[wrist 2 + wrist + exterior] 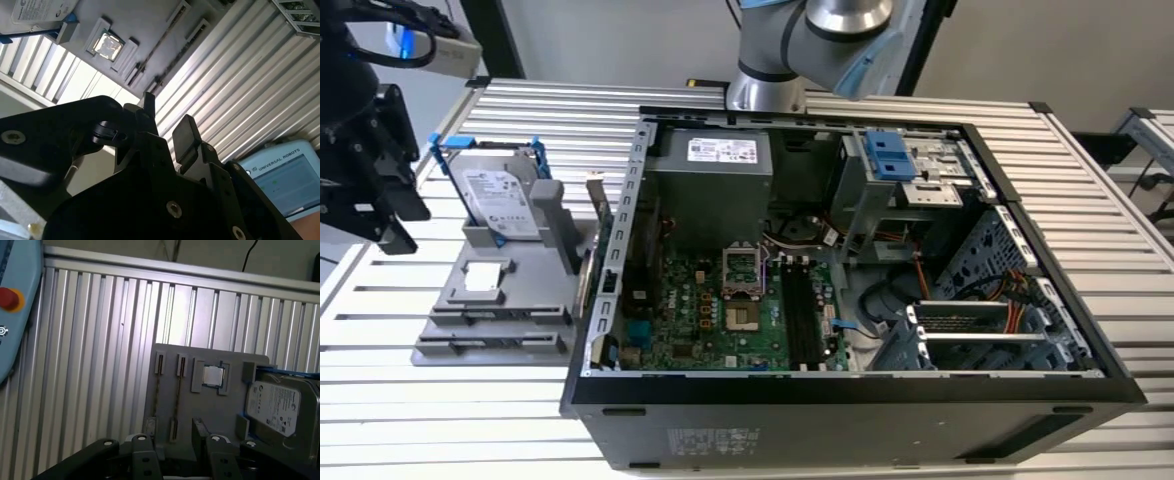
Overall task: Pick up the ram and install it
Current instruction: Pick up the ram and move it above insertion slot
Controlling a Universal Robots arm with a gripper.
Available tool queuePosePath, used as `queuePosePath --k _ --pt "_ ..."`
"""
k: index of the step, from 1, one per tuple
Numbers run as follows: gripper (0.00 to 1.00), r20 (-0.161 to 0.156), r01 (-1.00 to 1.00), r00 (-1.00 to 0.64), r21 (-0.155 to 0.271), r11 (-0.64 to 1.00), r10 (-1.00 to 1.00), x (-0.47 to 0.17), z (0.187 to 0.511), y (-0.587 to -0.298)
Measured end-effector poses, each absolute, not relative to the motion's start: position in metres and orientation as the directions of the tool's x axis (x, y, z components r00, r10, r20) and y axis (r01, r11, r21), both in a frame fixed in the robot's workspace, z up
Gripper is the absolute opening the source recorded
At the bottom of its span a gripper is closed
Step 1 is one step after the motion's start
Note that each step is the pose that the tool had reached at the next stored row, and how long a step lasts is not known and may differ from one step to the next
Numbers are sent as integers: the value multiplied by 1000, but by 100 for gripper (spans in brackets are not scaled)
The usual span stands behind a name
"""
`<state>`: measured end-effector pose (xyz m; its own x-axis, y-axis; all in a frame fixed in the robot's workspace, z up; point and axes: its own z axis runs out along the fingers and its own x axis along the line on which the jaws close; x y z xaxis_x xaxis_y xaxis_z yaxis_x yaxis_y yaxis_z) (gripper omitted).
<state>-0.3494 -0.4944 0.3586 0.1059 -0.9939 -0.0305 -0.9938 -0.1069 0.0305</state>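
Exterior view: gripper (380, 200) is hovering upper left, beside fixture (467, 300). Jaws spread, empty; ram (178, 395) is sitting edge-up, probably slotted for pinching.

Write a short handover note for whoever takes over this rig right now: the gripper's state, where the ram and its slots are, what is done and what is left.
Gripper: open and holding nothing, near the grey holder but apart from it.
Ram: on edge in the grey holder, beside the processor chip and the hard drive. The holder stands on the exterior view's left of the computer case.
Memory slots on the motherboard look empty.
Done: nothing picked up yet.
Left: pick-up and install.
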Motion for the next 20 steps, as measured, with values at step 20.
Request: queuePosePath --k 20 --pt "100 -25 -995 91 29 -92 -996 -349 325 -494"
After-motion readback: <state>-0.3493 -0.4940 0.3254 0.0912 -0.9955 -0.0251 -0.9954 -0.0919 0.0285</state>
